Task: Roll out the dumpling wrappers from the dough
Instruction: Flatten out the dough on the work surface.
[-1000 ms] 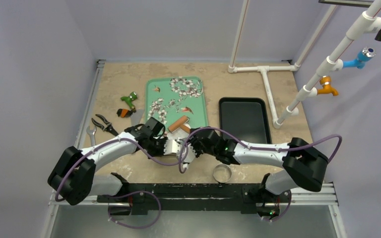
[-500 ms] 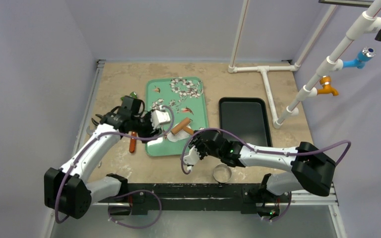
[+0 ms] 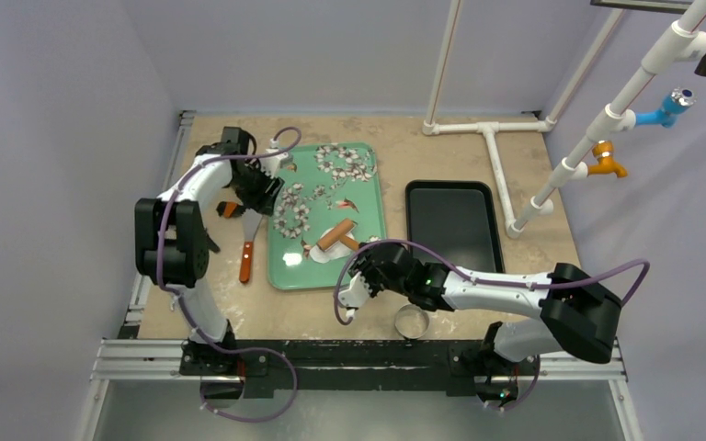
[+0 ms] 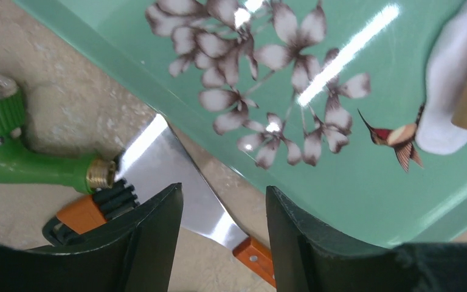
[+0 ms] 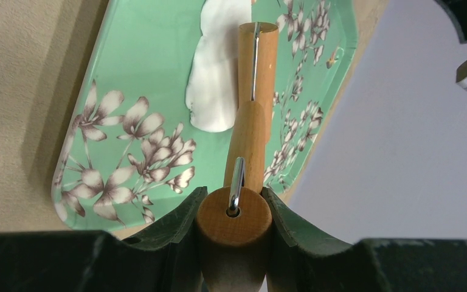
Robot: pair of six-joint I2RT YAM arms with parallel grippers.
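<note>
On green tray [image 3: 285,266]: flattened dough [image 5: 216,79], wooden roller [image 5: 249,131] lying over it.

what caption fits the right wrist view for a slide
Right hand clamped on the wooden roller by its handle, barrel over the flattened dough on the green floral tray.

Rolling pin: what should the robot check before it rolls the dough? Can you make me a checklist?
1. Grip: the right end effector is clamped on the rolling pin handle: ok.
2. Roller lies over the dough: ok.
3. Roller pressing down on it: cannot tell.
4. The dough sits on the green tray: ok.
5. The left end effector is open, empty and beside the tray, above the scraper: ok.
6. Shape is a thin round wrapper: not ok, long and uneven.
</note>
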